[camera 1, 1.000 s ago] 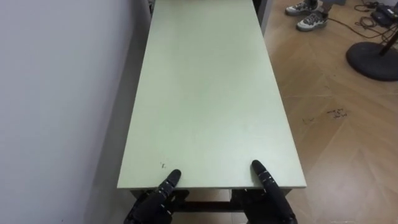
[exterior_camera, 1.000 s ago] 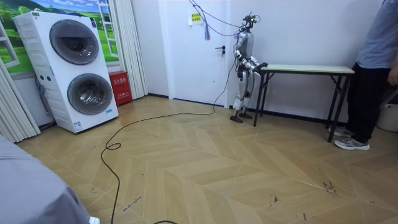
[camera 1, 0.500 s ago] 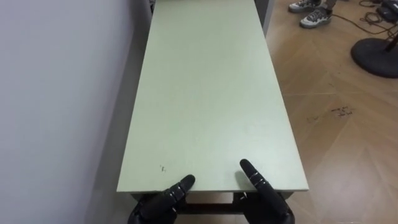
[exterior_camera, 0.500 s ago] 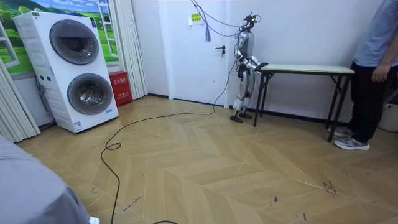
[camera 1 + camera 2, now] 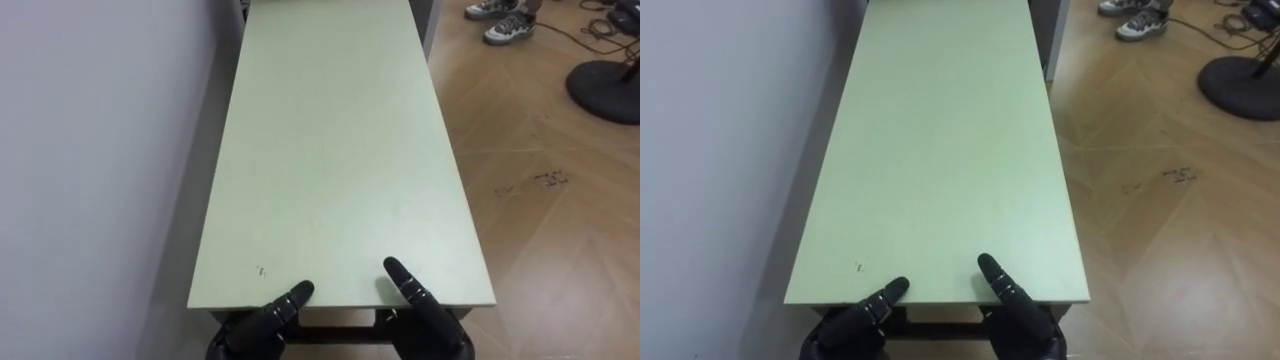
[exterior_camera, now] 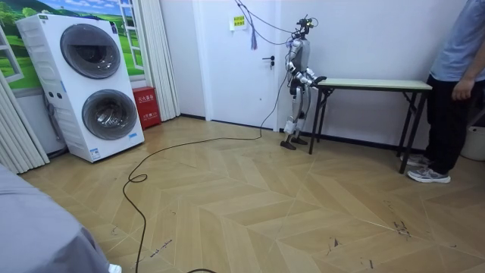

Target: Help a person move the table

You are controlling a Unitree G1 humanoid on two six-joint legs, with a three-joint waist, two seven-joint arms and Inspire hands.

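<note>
A long table [image 5: 330, 150] with a pale green top and dark legs stands lengthwise before me, its left side along a white wall. My left hand [image 5: 262, 322] and right hand [image 5: 425, 315] sit at its near short edge, each thumb lying up over the edge and the rest hidden below the top. In the room view I stand at the end of the table [image 6: 371, 84] towards the room view's left. A person [image 6: 455, 76] stands at the far end with one arm bent beside the table; their shoes [image 5: 505, 28] show on the floor.
A black round stand base [image 5: 603, 92] and cables lie on the wooden floor to the right. The wall [image 5: 100, 150] runs close along the table's left. Stacked washing machines [image 6: 91, 87] and a trailing floor cable [image 6: 151, 163] are farther off in the room.
Both thumbs have shifted along the near edge, the left to the right and the right to the left. The person at the far end has raised a forearm.
</note>
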